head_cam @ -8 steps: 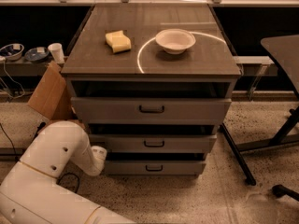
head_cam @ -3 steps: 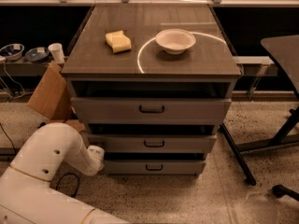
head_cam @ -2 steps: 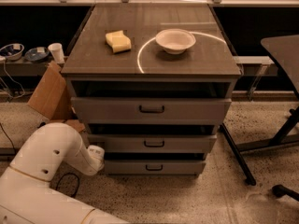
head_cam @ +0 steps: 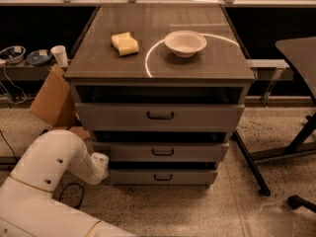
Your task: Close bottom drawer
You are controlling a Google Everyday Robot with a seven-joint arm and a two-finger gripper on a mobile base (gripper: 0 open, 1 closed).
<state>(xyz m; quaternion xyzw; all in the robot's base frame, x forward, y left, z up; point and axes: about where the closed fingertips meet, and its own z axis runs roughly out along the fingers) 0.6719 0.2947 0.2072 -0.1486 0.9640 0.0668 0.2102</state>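
a grey cabinet [head_cam: 160,70] stands in the middle of the view with three drawers stacked in its front. the bottom drawer [head_cam: 187,177] is the lowest, just above the speckled floor [head_cam: 197,211], its flat grey front carrying a small black handle [head_cam: 162,177]. a dark gap shows along the top of its front, under the middle drawer [head_cam: 197,152], so it looks not quite pushed home. the middle and top drawer [head_cam: 207,116] show like gaps above them. the white arm [head_cam: 49,167] bends in from the lower left, and its end, the gripper [head_cam: 100,162], sits low at the cabinet's left side, just beside the left end of the bottom drawer and below the middle drawer's corner. whether it is clenched or released cannot be told, nor whether it touches the drawer front. on the cabinet top lie a yellow sponge [head_cam: 125,43] and a white bowl [head_cam: 185,42], near each other but apart, with a thin bright arc [head_cam: 147,63] curving around the bowl. a cardboard sheet [head_cam: 52,100] leans at the cabinet's left, and a dark table leg [head_cam: 249,157] slants down on the right.
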